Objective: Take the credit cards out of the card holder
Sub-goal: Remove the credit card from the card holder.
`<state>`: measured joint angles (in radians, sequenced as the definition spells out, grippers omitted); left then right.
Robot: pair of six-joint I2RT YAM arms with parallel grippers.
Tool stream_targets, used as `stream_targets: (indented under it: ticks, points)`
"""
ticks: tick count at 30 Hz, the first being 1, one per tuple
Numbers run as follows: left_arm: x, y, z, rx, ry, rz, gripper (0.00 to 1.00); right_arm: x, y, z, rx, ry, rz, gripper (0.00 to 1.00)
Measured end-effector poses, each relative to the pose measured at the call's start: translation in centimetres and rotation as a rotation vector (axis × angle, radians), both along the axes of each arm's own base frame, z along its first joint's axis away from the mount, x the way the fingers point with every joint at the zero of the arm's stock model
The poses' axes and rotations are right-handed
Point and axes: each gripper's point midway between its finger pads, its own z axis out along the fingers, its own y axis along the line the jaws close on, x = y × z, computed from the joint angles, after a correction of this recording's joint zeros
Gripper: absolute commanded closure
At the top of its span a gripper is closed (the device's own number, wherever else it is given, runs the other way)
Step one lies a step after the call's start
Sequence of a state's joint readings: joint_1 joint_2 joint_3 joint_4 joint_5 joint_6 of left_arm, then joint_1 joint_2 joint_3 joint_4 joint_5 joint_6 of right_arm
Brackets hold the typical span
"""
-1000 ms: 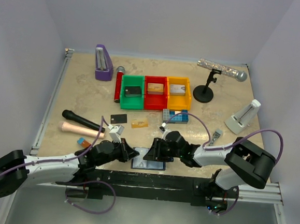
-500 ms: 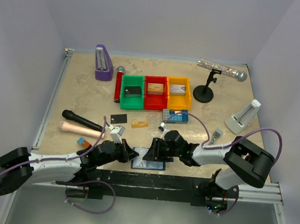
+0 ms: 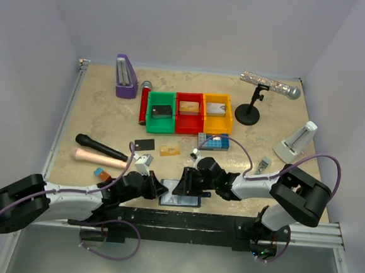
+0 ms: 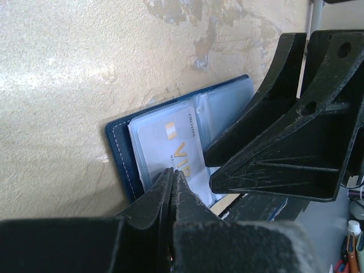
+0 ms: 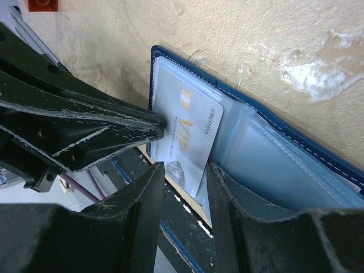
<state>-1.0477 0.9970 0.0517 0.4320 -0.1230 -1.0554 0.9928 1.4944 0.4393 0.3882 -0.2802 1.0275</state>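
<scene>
The navy card holder (image 3: 181, 198) lies open at the table's near edge, its pale pockets up (image 5: 284, 165) (image 4: 122, 153). A silvery VIP credit card (image 5: 190, 133) (image 4: 170, 139) sticks partway out of a pocket toward the edge. My left gripper (image 4: 172, 170) (image 3: 164, 187) is shut, its tips pressing down on that card. My right gripper (image 5: 185, 168) (image 3: 182, 186) is open, and the card's free corner lies between its fingers. A black card (image 3: 144, 144) and a gold-tan card (image 3: 169, 150) lie loose on the table behind.
Green (image 3: 161, 113), red (image 3: 189, 113) and yellow (image 3: 217, 113) bins stand behind, each with a card in it. A blue brick plate (image 3: 212, 141), black microphone (image 3: 99, 148), peach handle (image 3: 95, 158), orange block (image 3: 102, 174), purple metronome (image 3: 125, 76), microphone stand (image 3: 251, 110) and white metronome (image 3: 296, 142) surround them.
The right gripper has crept slightly toward the holder's left half. The right jaws have opened a touch. The left gripper has stayed shut.
</scene>
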Motion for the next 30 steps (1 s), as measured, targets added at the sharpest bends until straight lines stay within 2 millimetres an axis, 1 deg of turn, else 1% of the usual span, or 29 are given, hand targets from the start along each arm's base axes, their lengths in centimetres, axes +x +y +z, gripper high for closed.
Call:
stream_targets:
  ticks: [7, 12, 17, 19, 22, 26, 30]
  points:
    - [0.1, -0.3, -0.2, -0.004, 0.004, 0.003, 1.0, 0.1, 0.3, -0.1, 0.003, 0.003, 0.003, 0.58]
    - [0.2, -0.5, -0.2, -0.012, 0.003, 0.004, 1.0, 0.4, 0.8, 0.1, 0.038, -0.007, -0.001, 0.58]
    - [0.3, -0.6, -0.1, -0.02, 0.008, 0.009, 1.0, 0.3, 1.0, 0.2, 0.084, -0.009, -0.01, 0.6]
    - [0.3, -0.7, 0.0, -0.028, 0.009, 0.012, 1.0, 0.3, 1.1, 0.3, 0.098, -0.01, -0.011, 0.63]
    - [0.4, -0.8, 0.2, -0.037, 0.006, 0.013, 1.0, 0.3, 1.1, 0.6, 0.119, -0.016, -0.014, 0.7]
    - [0.5, -0.9, 0.5, -0.05, -0.001, 0.013, 1.0, 0.3, 1.1, 0.7, 0.133, -0.021, -0.018, 0.85]
    - [0.6, -1.0, 1.0, -0.064, -0.009, 0.013, 1.0, 0.2, 1.1, 0.8, 0.142, -0.02, -0.021, 0.97]
